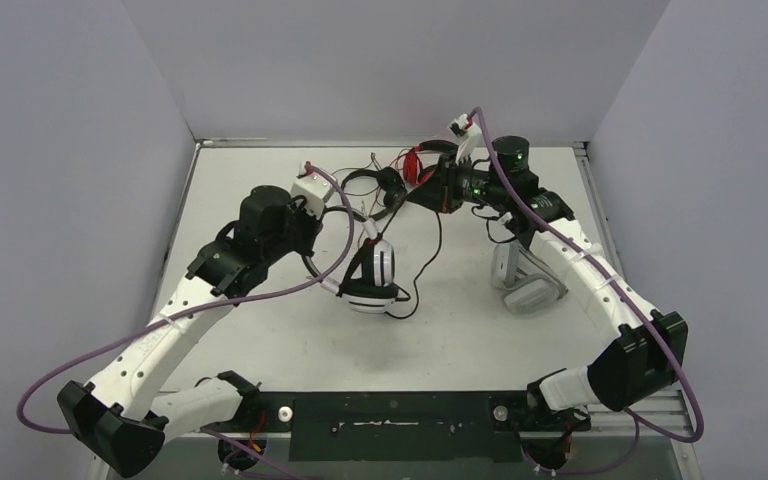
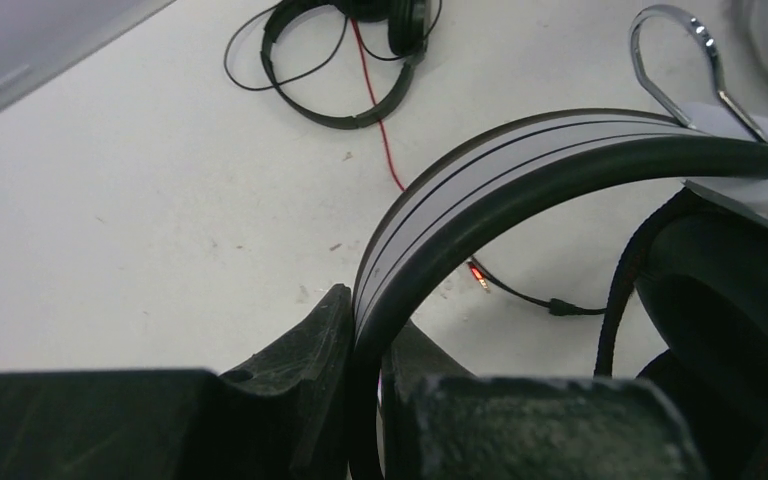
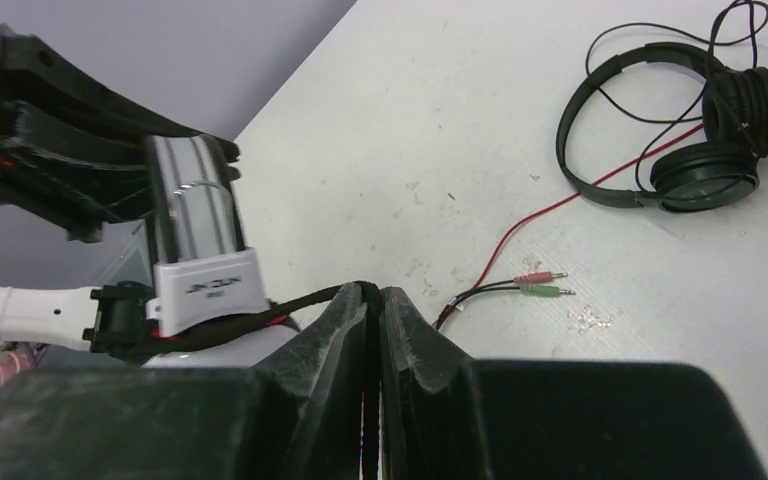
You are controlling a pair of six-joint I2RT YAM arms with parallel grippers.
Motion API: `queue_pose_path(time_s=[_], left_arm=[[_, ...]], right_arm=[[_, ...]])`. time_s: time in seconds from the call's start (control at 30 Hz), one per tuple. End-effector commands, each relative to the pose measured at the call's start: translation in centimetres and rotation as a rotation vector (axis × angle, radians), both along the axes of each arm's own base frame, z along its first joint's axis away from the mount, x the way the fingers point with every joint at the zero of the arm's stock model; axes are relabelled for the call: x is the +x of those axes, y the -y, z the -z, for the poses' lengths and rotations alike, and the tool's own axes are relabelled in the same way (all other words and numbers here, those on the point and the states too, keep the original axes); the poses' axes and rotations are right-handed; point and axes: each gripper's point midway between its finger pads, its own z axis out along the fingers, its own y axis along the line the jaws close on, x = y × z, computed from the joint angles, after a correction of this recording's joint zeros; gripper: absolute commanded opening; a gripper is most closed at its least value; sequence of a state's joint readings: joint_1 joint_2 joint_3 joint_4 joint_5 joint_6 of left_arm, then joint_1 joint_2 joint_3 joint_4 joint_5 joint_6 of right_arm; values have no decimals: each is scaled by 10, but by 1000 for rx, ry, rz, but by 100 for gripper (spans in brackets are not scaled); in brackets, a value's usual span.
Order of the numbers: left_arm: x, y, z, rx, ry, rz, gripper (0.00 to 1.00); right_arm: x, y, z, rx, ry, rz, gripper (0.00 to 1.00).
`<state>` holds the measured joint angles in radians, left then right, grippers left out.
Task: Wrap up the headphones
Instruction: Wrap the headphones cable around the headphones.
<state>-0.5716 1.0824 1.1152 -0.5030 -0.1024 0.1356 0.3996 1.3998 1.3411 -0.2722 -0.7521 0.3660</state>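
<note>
1. L side: left gripper (image 2: 375, 340) has its jaws closed on the headband (image 2: 520, 165) of the white-and-black headphones (image 1: 372, 272). The cups hang low at mid-table (image 1: 290, 340), just right of the gripper.
2. Handling, as a guess: the band is a stiff, springy plastic arc with a smooth and prob. slick face, so an edge grip like this one could slide along the curve. The set looks light. The chrome slider (image 2: 680, 50) and the cup pivots are the weak spots, so don't lever on them.
3. Writing: the white slider block carries a label (image 3: 203, 288) that reads approx. "JIN CIUN". The smaller line under it is too small to read. No other text is legible.
4. Ctr-back: the black headphones (image 3: 660, 130) lie flat with a thin band and their cable in loose loops. The red headphones (image 1: 418, 162) sit just beside them to the right, and a red cable (image 2: 380, 130) trails toward ctr.
5. Right gripper (image 3: 372, 300) has its jaws closed, and the black cable (image 3: 250, 315) from the white-and-black set appears pinched between the tips.
6. The cable is thin, limp and braided-looking, so it will prob. kink or slip out if tension drops. The best hold is mid-run, away from the pink/green plugs (image 3: 540, 285) lying loose on the table.
7. R side: the light grey headphones (image 1: 530, 290) lie under the right arm, well apart from the rest. They look bulkier, and the arm partly hides them.
</note>
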Motion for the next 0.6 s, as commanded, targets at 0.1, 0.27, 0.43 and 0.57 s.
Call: queue_pose_path(time_s=[0.1, 0.27, 0.43, 0.57], left_arm=[[-23, 33, -106, -510, -107, -77, 0], [-29, 53, -127, -649, -257, -91, 0], [-33, 76, -137, -817, -367, -55, 0], [-31, 83, -140, -918, -422, -86, 0]], right_arm=[[9, 7, 1, 72, 158, 57, 18], [-11, 7, 13, 171, 204, 43, 25], [-23, 9, 34, 205, 201, 43, 32], [-32, 7, 42, 224, 223, 28, 41]])
